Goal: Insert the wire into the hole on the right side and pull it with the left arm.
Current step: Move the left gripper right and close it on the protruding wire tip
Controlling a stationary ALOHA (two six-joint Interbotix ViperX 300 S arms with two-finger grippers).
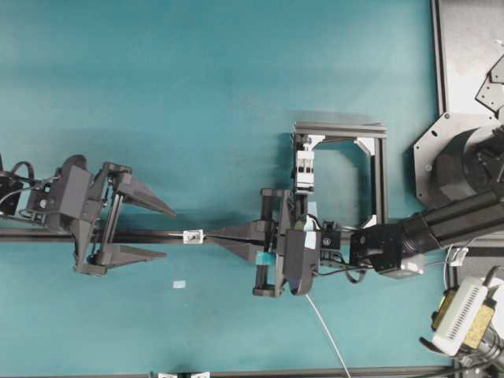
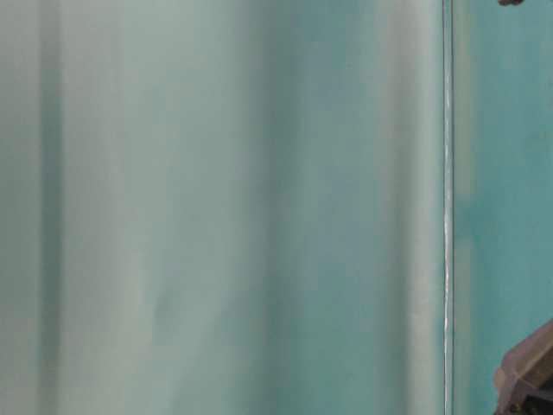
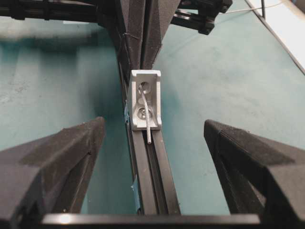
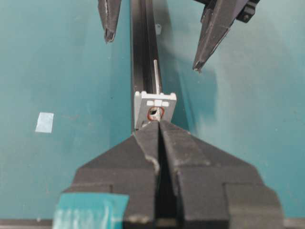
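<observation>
The teal counter is crossed by a black rail. The wire is gripped by the closed right fingers at the hole; the left fingers are spread wide, nothing held.

From down here there is mostly a blurred pale teal backdrop, soft and streaky. The teal worktop meets it along a thin bright edge, and a dark, unidentifiable shape pokes in.

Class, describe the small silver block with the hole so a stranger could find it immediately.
Follow the black rail across the teal table. The silver block sits on it, between the open left hand and shut right hand. A thin wire pokes through its hole.
</observation>
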